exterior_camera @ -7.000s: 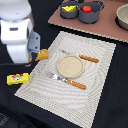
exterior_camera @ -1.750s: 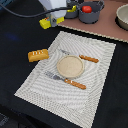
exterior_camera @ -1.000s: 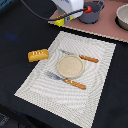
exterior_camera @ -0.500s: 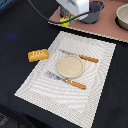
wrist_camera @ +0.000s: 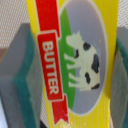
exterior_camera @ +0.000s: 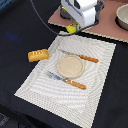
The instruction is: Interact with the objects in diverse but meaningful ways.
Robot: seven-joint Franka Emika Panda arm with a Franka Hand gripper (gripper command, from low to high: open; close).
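The butter block [wrist_camera: 75, 60] is clamped between the pads [wrist_camera: 27, 75] of the gripper [exterior_camera: 73, 27], filling the gap. If pad pressure is eased, the smooth wrapper could slide out downward and be dropped.

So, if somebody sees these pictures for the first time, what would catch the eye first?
Probably the yellow butter block, held between the fingers and filling the wrist view with its red label and cow picture. In the exterior view, the place setting stands out next: a round plate on the striped placemat, with a bread loaf just off the mat toward that view's left.
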